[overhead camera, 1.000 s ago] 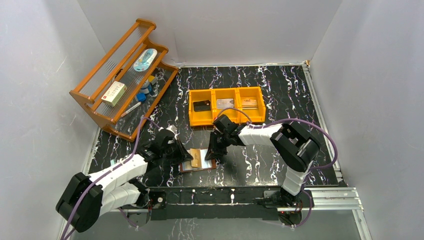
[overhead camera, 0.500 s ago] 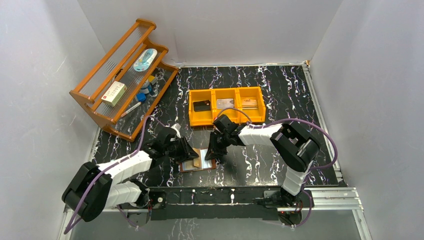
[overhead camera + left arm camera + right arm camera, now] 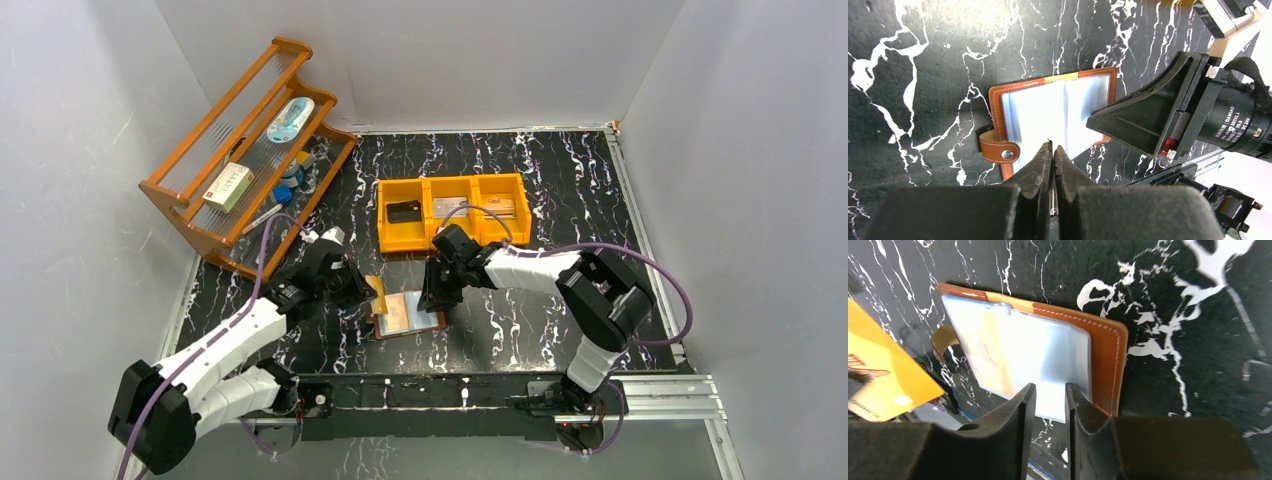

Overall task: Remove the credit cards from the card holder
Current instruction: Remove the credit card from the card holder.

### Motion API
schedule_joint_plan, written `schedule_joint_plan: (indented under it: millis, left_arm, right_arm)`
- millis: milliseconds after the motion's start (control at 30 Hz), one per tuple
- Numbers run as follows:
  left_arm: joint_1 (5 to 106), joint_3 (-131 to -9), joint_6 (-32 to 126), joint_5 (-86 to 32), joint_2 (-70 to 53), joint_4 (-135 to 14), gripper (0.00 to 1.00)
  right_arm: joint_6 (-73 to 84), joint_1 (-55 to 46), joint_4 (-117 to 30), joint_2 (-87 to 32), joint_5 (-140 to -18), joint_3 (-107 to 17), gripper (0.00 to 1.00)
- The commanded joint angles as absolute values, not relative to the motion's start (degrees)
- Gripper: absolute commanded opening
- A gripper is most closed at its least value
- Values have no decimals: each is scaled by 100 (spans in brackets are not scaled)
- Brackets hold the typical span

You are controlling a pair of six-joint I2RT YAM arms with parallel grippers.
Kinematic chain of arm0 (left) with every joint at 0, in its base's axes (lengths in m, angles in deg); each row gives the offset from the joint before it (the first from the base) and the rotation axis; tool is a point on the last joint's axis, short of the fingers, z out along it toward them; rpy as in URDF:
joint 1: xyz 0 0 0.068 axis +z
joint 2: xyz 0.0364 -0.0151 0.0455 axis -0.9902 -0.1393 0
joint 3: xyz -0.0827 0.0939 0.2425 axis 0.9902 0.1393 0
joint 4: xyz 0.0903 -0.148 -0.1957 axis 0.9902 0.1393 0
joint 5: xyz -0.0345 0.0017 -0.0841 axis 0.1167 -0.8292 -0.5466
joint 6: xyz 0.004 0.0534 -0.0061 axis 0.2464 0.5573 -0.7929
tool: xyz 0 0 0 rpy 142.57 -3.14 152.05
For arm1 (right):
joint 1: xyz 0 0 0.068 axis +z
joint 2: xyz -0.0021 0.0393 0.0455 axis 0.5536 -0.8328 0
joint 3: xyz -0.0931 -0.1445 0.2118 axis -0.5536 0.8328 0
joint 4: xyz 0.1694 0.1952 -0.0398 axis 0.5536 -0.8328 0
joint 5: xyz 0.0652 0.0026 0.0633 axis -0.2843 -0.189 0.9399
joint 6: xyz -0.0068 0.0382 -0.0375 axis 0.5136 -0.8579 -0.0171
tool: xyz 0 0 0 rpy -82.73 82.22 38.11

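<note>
The card holder (image 3: pixel 412 316) lies open on the bench (image 3: pixel 560 190) near its front edge, between the two hands, with its pale-blue clear pockets facing up.

At the far left a wooden rack (image 3: pixel 200 190) leans against the wall, with small items on its shelves. The left hand (image 3: pixel 366 292) is just left of the holder. Its fingers (image 3: pixel 1040 165) are pressed almost together on a tan credit card (image 3: pixel 379 296), which stands on edge clear of the pockets. The right wrist view shows that card's flat face (image 3: pixel 885 367) beyond the holder's left side. The holder's snap strap (image 3: pixel 998 150) sticks out on that side too. A second tan card (image 3: pixel 993 360) sits inside a clear pocket.

The right hand (image 3: pixel 434 298) is at the holder's right edge, its fingers (image 3: pixel 1023 405) a narrow gap apart over the pocket leaves. I cannot tell whether they touch the leaves.

Behind it stands an orange bin (image 3: pixel 395 243), holding a black card (image 3: pixel 403 211), a silvery-grey card (image 3: pixel 450 207) and a tan one (image 3: pixel 500 207), one in each compartment.
</note>
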State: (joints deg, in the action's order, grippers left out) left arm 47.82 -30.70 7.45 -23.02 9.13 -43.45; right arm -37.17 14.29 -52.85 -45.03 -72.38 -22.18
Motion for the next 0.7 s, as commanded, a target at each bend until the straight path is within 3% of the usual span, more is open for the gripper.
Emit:
schedule_joint_plan:
  millis: [0, 100, 200, 367, 533, 667]
  left_arm:
    - [4819, -3428, 1126, -1964, 1143, -3738, 0]
    - [4821, -3587, 1203, -2025, 1157, -3797, 0]
    - [4818, -3702, 1282, -2056, 1187, -3872, 0]
    - [4823, -3733, 1315, -2309, 1178, -4158, 0]
    - [4820, -3703, 1286, -2906, 1143, -4711, 0]
    - [4818, -3606, 1116, -3327, 1122, -5305, 0]
  right_arm:
    - [-3168, 1355, -5604, -3998, -7688, -2654, 41]
    - [-3029, 1296, -5871, -3641, -8193, -2918, 56]
    - [-2971, 1209, -6187, -3277, -8795, -3070, 65]
    - [-3007, 1013, -6113, -2673, -9316, -2859, 71]
    - [-3151, 439, -5371, -2267, -8400, -2316, 74]
    - [-3396, -106, -4165, -2254, -6737, -1766, 74]
